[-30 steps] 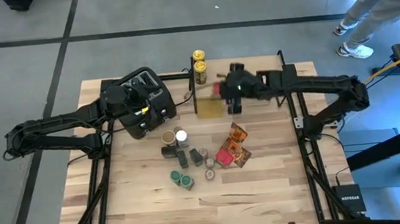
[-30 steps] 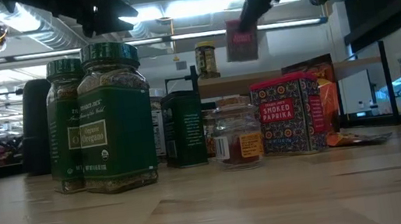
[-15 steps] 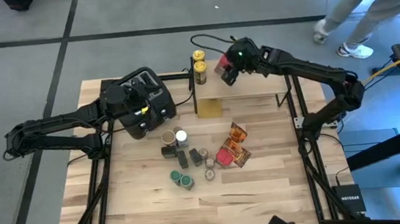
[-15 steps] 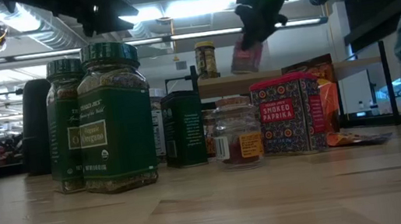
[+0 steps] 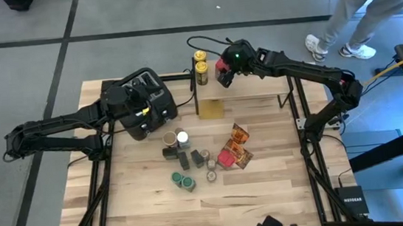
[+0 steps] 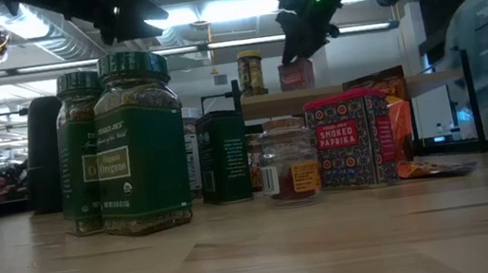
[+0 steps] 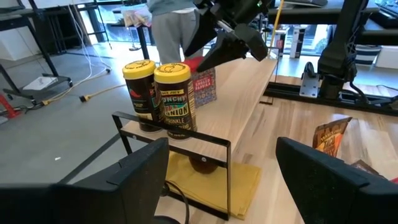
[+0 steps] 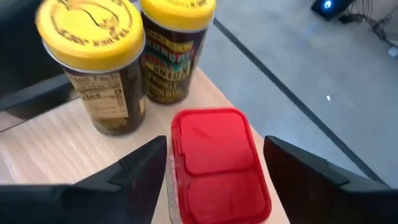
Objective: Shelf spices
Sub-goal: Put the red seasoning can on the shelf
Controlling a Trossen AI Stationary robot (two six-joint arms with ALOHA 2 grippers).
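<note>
Now the right gripper [image 5: 224,71] sits over the shelf [image 5: 258,85] — fingers spread either side of a red-lidded tin [image 8: 217,165] standing beside two yellow-lidded jars [image 5: 201,65]; grip contact unclear.

Lit evenly from overhead, with soft, short shadows under the jars mid-tabletop [image 5: 265,159]. Backlit in the low view by bright ceiling fixtures [image 6: 207,12], leaving the green-lidded jars [image 6: 135,142] dark-fronted and the near tabletop softly blurred. Blown out behind the windows in the left wrist view. Blurred at close range around the red lid [image 8: 217,165] in the right wrist view.
</note>
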